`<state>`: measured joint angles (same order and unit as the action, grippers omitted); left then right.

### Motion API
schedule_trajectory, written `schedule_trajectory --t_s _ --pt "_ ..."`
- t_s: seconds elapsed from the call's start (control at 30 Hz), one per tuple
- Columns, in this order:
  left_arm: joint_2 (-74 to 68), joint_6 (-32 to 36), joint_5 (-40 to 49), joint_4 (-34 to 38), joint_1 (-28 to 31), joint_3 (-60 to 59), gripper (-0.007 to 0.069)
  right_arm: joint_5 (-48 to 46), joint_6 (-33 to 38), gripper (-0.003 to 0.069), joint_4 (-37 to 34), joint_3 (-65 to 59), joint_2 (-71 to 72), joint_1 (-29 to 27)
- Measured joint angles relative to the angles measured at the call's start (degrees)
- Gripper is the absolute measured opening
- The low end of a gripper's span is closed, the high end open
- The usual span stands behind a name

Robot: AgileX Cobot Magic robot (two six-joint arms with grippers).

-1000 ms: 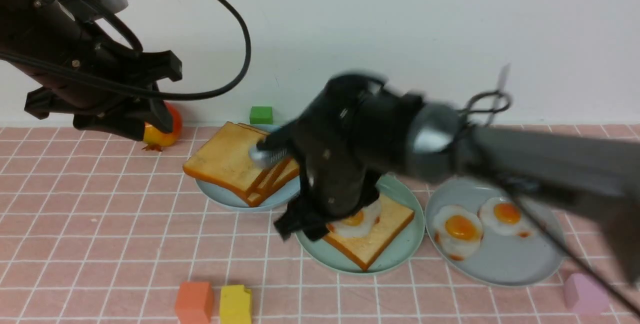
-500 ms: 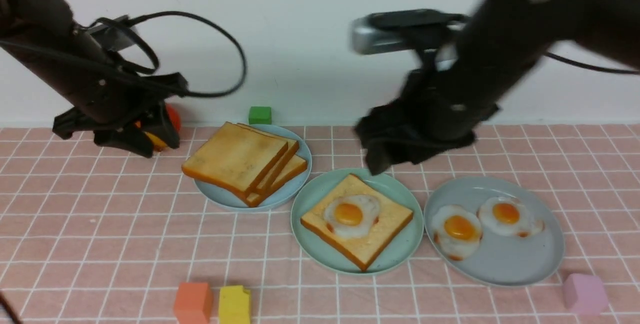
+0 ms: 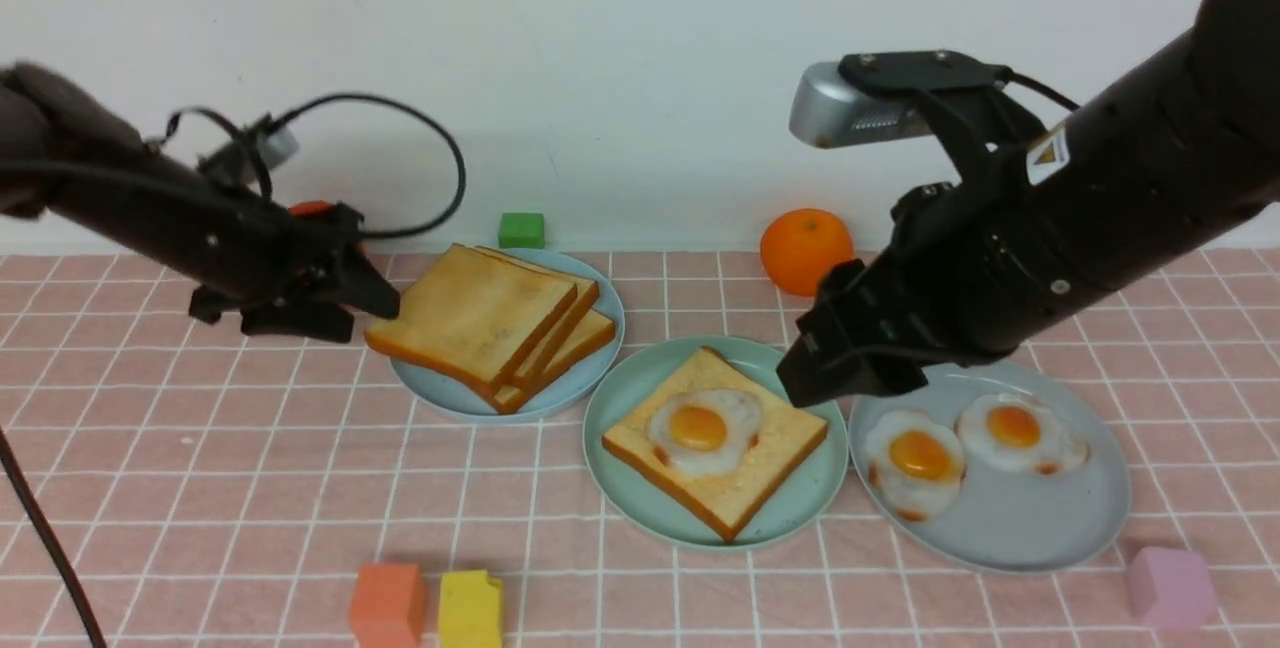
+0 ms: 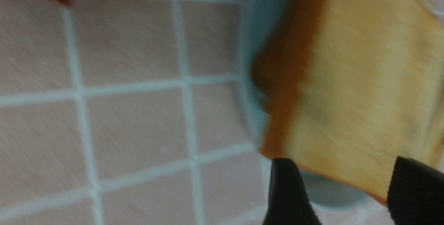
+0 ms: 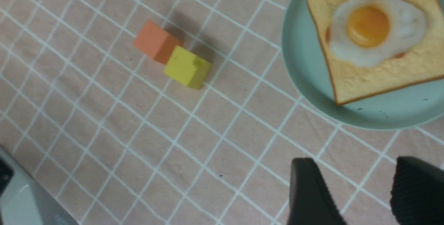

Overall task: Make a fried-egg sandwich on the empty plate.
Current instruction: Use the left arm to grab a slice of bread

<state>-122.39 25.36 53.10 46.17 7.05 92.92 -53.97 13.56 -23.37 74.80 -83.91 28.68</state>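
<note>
While poised at left edge of toast stack on blue plate, left gripper: jaws apart, gripping nothing. Right gripper: jaws apart also, empty, near right rim of mint plate. On mint plate: toast, egg on top, uncovered. On grey plate: two eggs.
</note>
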Motion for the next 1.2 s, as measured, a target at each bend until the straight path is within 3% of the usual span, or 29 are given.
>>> schedule_trajectory --t_s 0.5,0.67,0.83,0.93,1.2 --pt "-4.4 3.4 -2.0 5.3 0.1 0.1 0.0428 -0.4 0.1 0.0349 -1.7 0.0 0.1 -0.1" --pt "-5.1 3.4 -1.4 6.3 0.4 0.2 0.035 -0.4 0.1 0.0349 -1.7 0.0 0.1 -0.1" --pt "-5.1 3.6 -0.2 7.0 1.3 0.2 0.0155 -0.5 0.1 0.0347 -1.7 0.0 0.1 -0.1" --pt "-5.2 3.6 0.8 7.8 2.0 0.2 0.0114 -0.6 0.1 0.0347 -1.7 0.0 0.1 -0.1" --pt "-1.5 4.7 3.9 9.5 4.4 0.2 0.0113 -2.1 -1.5 0.0347 -1.6 0.0 0.2 -0.1"
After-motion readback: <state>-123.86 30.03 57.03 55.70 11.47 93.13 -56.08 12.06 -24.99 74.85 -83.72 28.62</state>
